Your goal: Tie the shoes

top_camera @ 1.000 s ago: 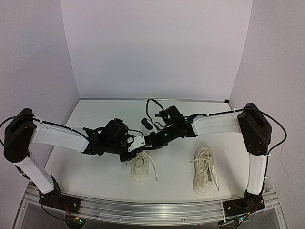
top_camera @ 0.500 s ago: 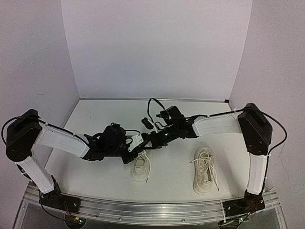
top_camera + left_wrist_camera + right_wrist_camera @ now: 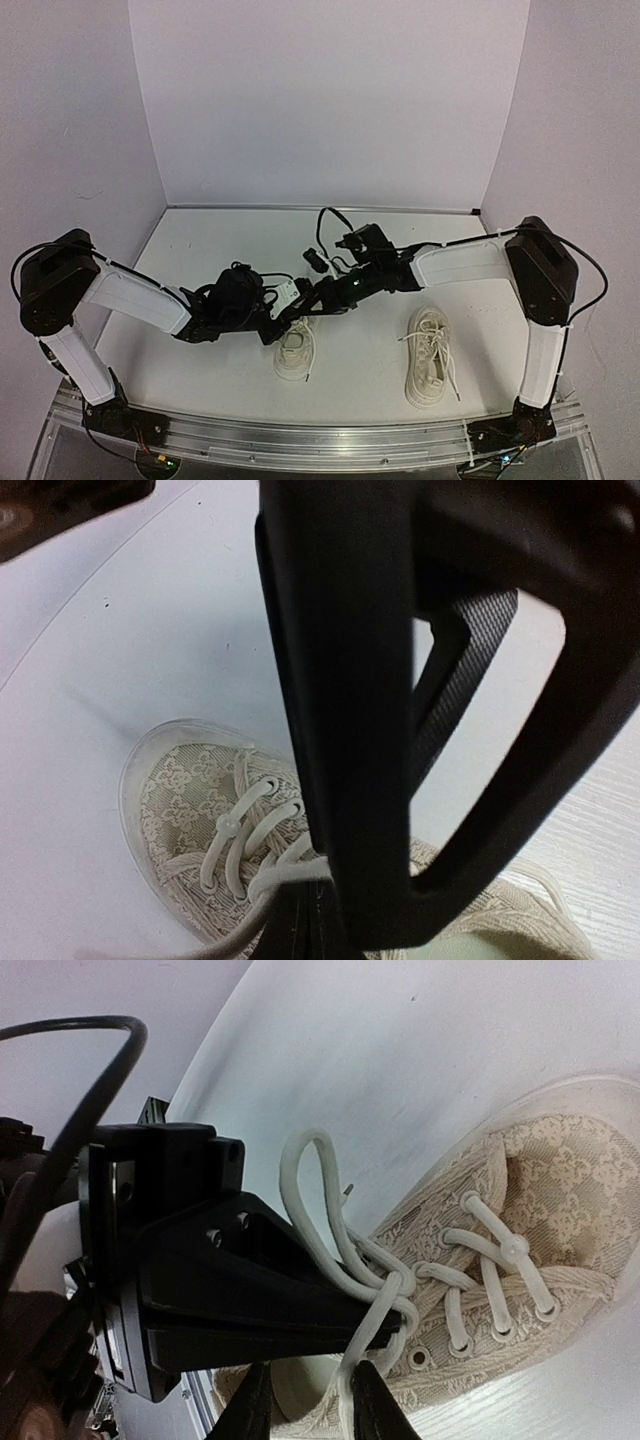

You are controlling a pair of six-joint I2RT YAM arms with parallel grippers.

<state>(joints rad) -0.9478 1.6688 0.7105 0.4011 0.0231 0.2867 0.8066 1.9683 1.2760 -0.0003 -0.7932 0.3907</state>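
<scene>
The shoe being worked on [image 3: 295,352] lies on the white worktop [image 3: 200,260] just left of centre, near the front. Its far end is hidden from above by the two grippers meeting over it. Its lace [image 3: 318,1210] rises from the upper eyelets in a loop. The left gripper [image 3: 390,1310] is clamped tight on the base of that loop, right over the tongue. In the left wrist view the right gripper's dark fingers [image 3: 350,680] block most of the shoe, leaving only the patterned toe and the lower lacing. The right gripper [image 3: 312,1405] sits just above the shoe's opening, parted narrowly. One strand of lace runs down between its fingers with room to spare. The second shoe [image 3: 430,358] lies well apart to the right, laces loose. A black cable [image 3: 325,225] arcs over the right wrist.
</scene>
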